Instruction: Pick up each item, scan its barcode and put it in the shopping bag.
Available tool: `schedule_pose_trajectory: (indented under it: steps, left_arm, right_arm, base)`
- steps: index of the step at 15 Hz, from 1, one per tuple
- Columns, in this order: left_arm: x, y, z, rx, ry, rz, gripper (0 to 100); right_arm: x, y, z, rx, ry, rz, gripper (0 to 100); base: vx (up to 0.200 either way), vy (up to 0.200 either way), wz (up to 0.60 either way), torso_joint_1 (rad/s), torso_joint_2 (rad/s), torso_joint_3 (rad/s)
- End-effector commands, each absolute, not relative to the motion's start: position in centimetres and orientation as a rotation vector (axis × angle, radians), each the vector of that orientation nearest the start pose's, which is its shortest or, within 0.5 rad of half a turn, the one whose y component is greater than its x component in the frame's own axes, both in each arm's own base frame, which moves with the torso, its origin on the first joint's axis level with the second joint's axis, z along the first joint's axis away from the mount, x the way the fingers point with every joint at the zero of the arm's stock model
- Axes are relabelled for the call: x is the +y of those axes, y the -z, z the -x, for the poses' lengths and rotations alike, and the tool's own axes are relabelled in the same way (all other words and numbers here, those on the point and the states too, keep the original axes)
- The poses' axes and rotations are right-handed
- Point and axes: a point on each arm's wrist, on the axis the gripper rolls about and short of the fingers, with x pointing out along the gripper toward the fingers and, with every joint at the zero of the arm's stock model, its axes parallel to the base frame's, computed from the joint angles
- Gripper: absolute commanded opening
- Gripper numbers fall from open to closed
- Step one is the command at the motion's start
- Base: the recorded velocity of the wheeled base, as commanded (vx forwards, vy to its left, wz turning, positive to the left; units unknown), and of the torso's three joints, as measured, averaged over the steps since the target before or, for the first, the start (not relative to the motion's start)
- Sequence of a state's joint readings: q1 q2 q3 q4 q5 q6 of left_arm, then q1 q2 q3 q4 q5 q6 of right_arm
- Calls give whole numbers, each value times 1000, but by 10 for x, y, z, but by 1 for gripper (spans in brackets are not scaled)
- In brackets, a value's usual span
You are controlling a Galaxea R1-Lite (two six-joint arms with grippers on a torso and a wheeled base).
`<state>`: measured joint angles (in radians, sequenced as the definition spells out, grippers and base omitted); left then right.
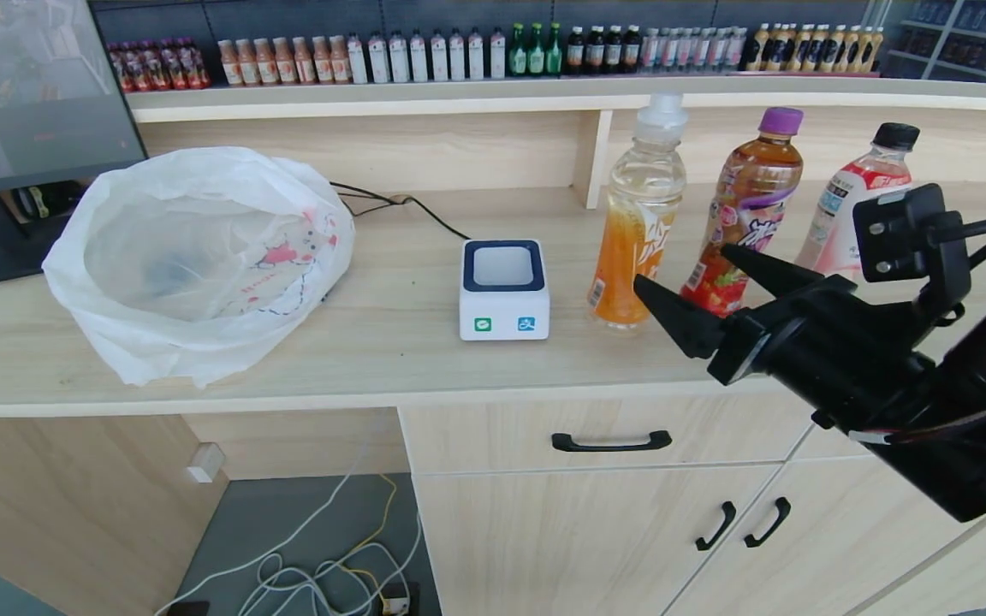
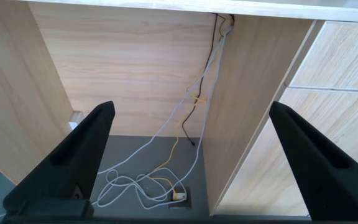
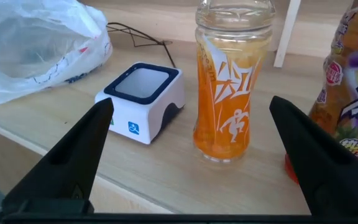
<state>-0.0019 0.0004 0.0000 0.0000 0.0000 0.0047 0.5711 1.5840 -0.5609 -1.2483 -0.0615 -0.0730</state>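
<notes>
Three bottles stand right of centre in the head view: orange bottle (image 1: 638, 227), purple-capped bottle (image 1: 750, 214), black-capped bottle (image 1: 857, 201). Right gripper (image 1: 682, 268) is spread wide, empty, near the orange bottle. Right wrist view adds its white figure print and clear neck. Scanner (image 1: 504, 289) centre, shopping bag (image 1: 202, 257) left. Left wrist view: left gripper (image 2: 191, 109) spread wide, cables (image 2: 166, 174) under the counter.
</notes>
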Motion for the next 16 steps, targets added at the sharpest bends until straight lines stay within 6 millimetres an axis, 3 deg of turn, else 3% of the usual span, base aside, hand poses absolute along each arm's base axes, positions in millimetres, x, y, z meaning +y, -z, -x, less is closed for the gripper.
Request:
schedule_pose_trajectory:
  steps: [1,4,10,16]
  left_arm:
    - [0,-75,23,0,2,-5,100]
    - [0,-75,23,0,2,-5,100]
    - [0,-75,23,0,2,-5,100]
    - [0,-75,23,0,2,-5,100]
  right_arm:
    - [147,-204,-225,-234,-507,20,100]
    - [154,-194,-237,-266,-418,23,100]
    - [167,-194,-255,-292,-373,4,100]
    - [165,-195,-273,-311,-335,3,100]
  base:
    - [0,0,0,0,0,0]
    - [0,0,0,0,0,0]
    - [0,0,0,0,0,0]
    - [0,0,0,0,0,0]
